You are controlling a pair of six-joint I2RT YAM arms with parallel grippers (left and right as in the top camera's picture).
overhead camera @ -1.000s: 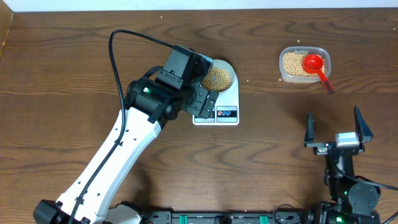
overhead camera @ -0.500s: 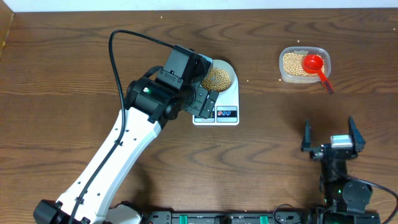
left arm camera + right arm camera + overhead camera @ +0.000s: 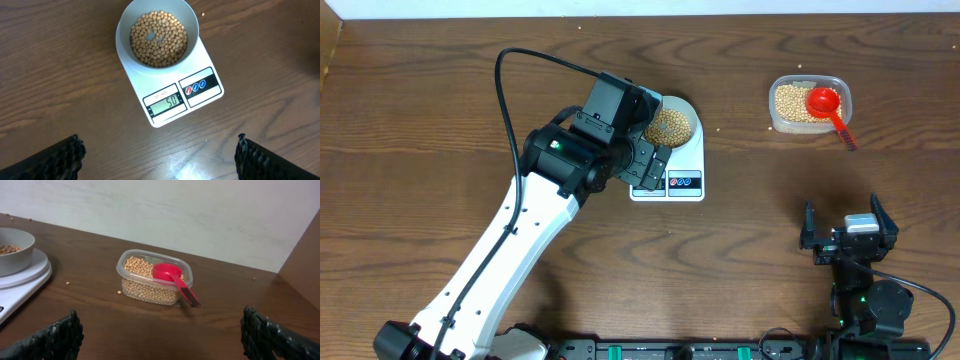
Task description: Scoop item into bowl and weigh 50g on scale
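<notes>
Hovering left gripper, jaws apart and empty, over bowl of beans on scale so as to read display showing 50, right gripper equally apart near right, scoop parked in far-right tub.

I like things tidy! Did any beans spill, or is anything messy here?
A little. One stray bean lies on the table beside the bowl on the scale, and two more loose beans lie on the table near the clear tub. A few more lie behind the bowl. Nothing else looks odd.
</notes>
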